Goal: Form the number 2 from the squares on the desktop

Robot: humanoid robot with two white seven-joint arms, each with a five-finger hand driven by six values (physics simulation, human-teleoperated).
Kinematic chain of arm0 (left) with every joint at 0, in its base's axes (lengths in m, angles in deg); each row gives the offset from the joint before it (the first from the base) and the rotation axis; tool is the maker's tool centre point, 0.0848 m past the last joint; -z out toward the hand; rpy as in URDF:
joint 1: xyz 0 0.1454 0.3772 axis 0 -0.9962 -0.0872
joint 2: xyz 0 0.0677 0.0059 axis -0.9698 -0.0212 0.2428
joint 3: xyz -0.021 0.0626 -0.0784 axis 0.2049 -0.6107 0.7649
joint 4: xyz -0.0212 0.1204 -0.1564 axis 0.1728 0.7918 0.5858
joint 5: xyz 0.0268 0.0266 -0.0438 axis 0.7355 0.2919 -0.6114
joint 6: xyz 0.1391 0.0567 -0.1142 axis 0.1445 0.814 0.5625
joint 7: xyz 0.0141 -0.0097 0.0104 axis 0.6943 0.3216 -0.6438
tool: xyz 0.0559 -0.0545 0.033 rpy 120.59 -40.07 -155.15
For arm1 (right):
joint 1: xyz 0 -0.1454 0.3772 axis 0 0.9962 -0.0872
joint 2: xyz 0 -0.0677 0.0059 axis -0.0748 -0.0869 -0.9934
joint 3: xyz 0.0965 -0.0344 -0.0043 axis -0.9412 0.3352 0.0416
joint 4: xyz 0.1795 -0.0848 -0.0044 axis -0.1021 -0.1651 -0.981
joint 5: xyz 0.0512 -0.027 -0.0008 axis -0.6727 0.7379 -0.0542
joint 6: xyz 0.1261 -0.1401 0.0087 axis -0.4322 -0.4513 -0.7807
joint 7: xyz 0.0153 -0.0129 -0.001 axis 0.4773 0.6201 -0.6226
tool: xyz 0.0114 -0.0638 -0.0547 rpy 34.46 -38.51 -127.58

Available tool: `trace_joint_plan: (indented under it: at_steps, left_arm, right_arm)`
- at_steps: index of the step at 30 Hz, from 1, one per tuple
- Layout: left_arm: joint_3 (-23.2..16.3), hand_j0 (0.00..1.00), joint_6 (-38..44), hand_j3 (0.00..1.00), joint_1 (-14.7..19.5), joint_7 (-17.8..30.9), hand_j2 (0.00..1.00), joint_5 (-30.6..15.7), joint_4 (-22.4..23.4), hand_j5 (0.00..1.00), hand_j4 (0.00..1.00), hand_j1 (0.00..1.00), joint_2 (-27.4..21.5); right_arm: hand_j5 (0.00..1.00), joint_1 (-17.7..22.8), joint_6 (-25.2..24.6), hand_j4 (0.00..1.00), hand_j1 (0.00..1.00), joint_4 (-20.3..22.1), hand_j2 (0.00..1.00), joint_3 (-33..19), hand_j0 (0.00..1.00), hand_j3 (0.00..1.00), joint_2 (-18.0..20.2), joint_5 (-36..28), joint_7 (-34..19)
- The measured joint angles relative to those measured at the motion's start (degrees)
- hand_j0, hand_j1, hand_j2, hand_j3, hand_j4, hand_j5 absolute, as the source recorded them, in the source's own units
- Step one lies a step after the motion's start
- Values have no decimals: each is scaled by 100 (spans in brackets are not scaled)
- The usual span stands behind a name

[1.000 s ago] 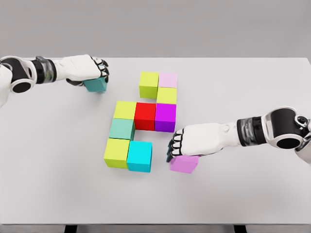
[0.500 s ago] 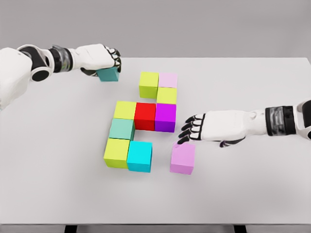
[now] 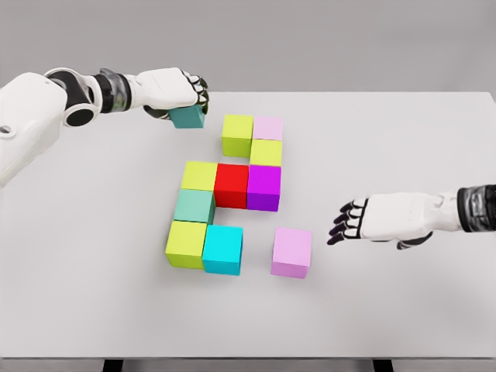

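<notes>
Nearest row: yellow-green block (image 3: 185, 244) and cyan block (image 3: 223, 249) sit side by side, touching; that's the foot of the 2, one cube short on its right.
Loose pink block (image 3: 292, 252): on the table (image 3: 403, 139) just right of the cyan block, a clear gap between them, nothing holding it.
Right hand (image 3: 387, 218): to the right of the pink block and apart from it, fingers spread, holding nothing.
Middle of the figure: sea-green block (image 3: 194, 205) above the foot's left end, then yellow block (image 3: 200, 175), red block (image 3: 232, 184) and magenta block (image 3: 264, 187) in a tight row.
Upper part: lime block (image 3: 266, 152) over the magenta one, pale pink block (image 3: 268, 127) and green block (image 3: 237, 134) along the top.
Left hand (image 3: 172, 89): at the far left of the pattern, fingers clamped on the teal block (image 3: 188, 117), near the green block but not touching.
Step in hand: I'd judge it's seating the teal block at the top row's left end.
Doing it well: come in square to the green block's left face, level with the row, close the gap gently and let go without nudging the neighbours.
Watch for: a skewed cube, or a push that shunts the top row right.
</notes>
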Motion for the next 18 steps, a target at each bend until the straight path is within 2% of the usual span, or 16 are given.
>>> trace_joint_plan:
  at_steps: [6,18]
  left_arm:
    - [-1,72,0,72,-9,3,72,-5,-23,72,72,72,37]
    - [-1,75,0,75,-18,5,75,2,-12,75,75,75,138]
  right_arm:
    - [99,18,-1,99,99,12,99,157,99,99,-133,218,-2]
    - [99,9,-2,99,99,27,99,224,99,99,-450,255,4]
